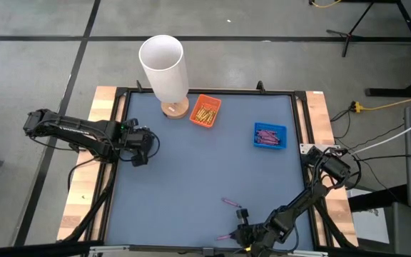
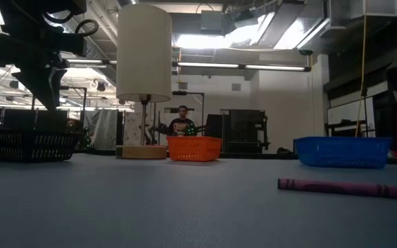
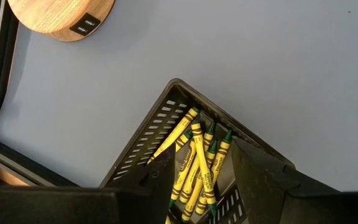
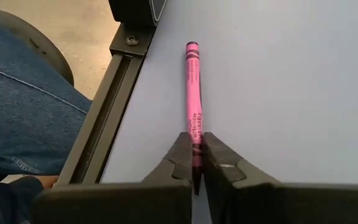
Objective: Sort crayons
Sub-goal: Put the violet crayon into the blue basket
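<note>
I am at a table [image 1: 191, 185] seen from above. At upper centre a lamp [image 1: 164, 68] stands on the table's far edge. Just right of it sits a small tray [image 1: 205, 111] with crayons in it; farther right, a second tray [image 1: 270, 135] holds more. My left gripper [image 1: 140, 148] hovers at the left edge. At lower centre my right gripper [image 1: 240, 233] pinches one crayon [image 4: 193, 102] lying on the table, and another crayon [image 1: 231, 203] lies just above it.
</note>
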Controlling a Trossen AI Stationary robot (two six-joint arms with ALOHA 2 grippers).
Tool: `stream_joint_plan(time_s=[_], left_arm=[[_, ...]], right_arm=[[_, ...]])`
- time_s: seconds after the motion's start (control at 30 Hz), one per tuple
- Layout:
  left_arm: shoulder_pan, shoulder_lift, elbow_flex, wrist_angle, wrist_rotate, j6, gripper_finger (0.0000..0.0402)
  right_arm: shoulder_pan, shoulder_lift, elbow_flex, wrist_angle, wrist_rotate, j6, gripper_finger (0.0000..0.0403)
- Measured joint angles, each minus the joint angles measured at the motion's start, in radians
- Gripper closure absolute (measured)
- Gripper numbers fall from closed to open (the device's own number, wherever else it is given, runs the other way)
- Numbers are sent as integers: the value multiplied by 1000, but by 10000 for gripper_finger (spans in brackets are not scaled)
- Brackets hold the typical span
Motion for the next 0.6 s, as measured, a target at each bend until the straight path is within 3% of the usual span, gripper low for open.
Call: stream_joint_plan(time_s=[0.23, 0.6], left_arm=[[0, 0, 0, 0, 0, 0, 260], [0, 0, 0, 0, 0, 0, 260]], right_arm=[[-1, 1, -2, 17, 27, -35, 367], [-77, -15, -3, 8, 63, -70, 364]])
